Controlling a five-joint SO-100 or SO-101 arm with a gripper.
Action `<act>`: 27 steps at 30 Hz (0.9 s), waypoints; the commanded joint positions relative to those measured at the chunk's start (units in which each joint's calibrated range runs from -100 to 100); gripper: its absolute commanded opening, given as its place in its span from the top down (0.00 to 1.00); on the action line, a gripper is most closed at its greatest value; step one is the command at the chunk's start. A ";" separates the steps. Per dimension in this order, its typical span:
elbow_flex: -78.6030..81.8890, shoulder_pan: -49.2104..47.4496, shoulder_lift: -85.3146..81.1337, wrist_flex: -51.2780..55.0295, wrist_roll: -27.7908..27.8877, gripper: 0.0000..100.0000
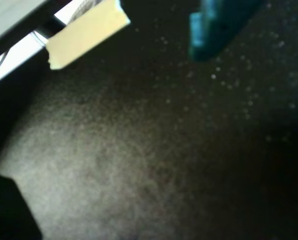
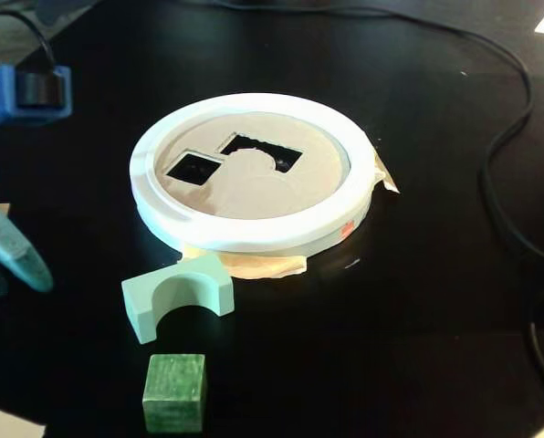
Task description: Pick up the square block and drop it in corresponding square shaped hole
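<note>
No writing is readable anywhere — the green square block (image 2: 173,391) sits right of the blue pincer (image 2: 12,260), whose grip state I cannot tell.

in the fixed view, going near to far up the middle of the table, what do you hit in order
green square block → pale green arch block → white round sorter ring → square hole → arch-shaped hole → black cable at the far edge
</note>
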 commanded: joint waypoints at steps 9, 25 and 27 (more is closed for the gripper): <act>-0.06 1.10 0.23 -0.60 -0.10 0.18; -0.15 -0.78 0.14 -8.83 -0.15 0.18; -0.15 -0.78 0.14 -10.44 -0.15 0.18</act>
